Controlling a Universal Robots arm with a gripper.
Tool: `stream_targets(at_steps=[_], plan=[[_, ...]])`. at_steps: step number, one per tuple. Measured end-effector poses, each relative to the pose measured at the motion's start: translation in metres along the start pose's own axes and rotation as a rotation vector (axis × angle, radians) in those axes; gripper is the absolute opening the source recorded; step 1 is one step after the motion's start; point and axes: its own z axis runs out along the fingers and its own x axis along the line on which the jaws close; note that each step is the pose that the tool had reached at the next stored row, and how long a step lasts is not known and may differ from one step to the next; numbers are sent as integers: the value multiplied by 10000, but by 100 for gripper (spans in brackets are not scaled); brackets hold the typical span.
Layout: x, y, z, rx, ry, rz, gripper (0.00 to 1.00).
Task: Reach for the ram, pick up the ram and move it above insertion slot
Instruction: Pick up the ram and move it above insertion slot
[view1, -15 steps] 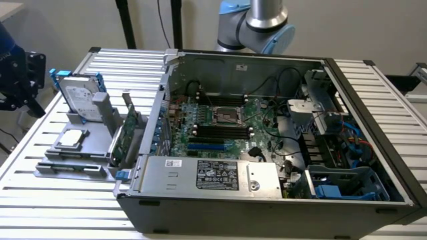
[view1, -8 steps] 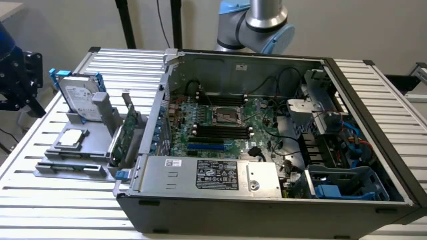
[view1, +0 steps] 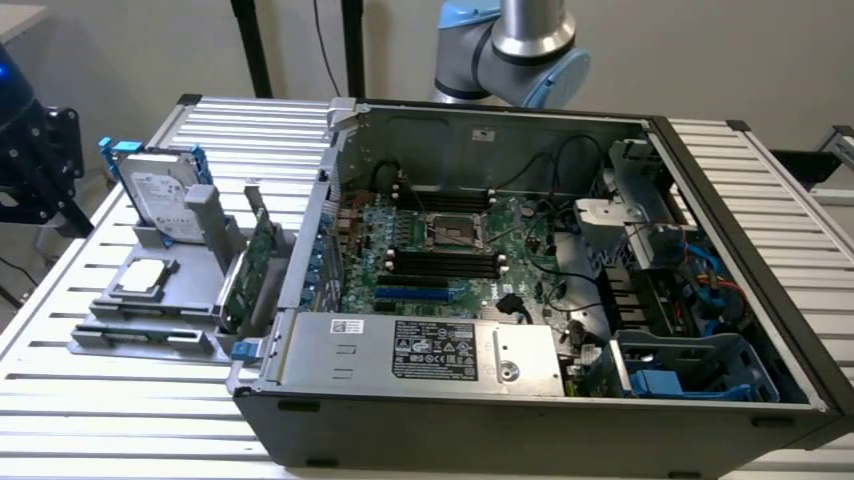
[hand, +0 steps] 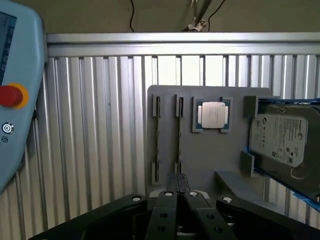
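Note:
My gripper (hand: 177, 186) hangs high above the grey holder (hand: 210, 160), its two black fingers (hand: 167, 200) pressed together with nothing visibly between them. Just beyond the fingertips, the holder carries two long narrow slots (hand: 179, 135), each showing a thin dark line. I cannot tell whether either line is the ram seen edge-on. In the exterior view the holder (view1: 174, 290) stands at the exterior view's left of the open computer case (view1: 534, 400). The motherboard's black slots (view1: 447, 262) lie inside the case below the CPU socket.
A silver hard drive (hand: 280, 140) (view1: 160, 200) and a CPU chip (hand: 212, 115) (view1: 143, 277) sit on the holder. A wide green expansion card (view1: 260, 265) stands between holder and case. A blue pendant with a red button (hand: 12, 95) lies beside the slatted table (view1: 107, 400).

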Motion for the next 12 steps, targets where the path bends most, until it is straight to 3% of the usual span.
stream_targets(at_steps=[4,7,12], plan=[[1,0,11,-26,-13,-667,11],[0,0,13,-42,-17,-681,11],[0,0,14,-181,-20,-676,11]])
